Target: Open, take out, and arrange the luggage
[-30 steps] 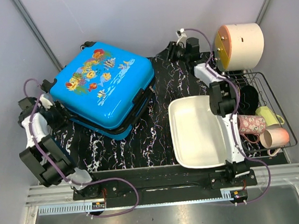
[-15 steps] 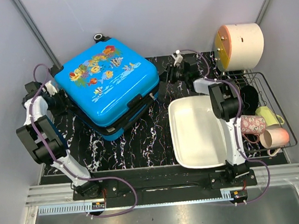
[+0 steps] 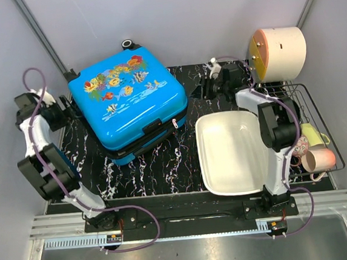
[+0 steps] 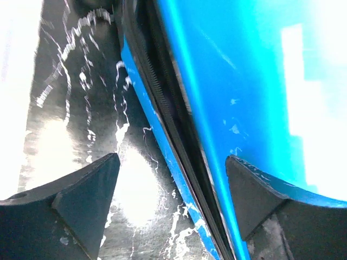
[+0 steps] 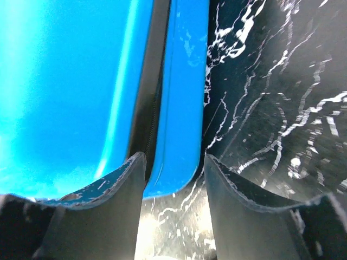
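Black marbled matting point(image 3: 164, 161) covers the table between grey walls. The luggage point(image 3: 128, 100) lies closed and flat at eleven o'clock. A white basin point(image 3: 227, 152) sits at four o'clock, a wire rack point(image 3: 319, 129) of cups point(image 3: 319, 158) at three, and a cream drum point(image 3: 279, 52) at one. The left gripper point(image 4: 171, 162) stands wide at the suitcase's nine o'clock side, its zip seam between the fingers. The right gripper point(image 5: 173, 160), partly spread, faces the three o'clock side and grips nothing.

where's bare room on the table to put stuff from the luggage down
Bare mat in front of the luggage, left of the white basin; the basin itself is empty. Crowded at right: wire rack with cups, and the right arm.
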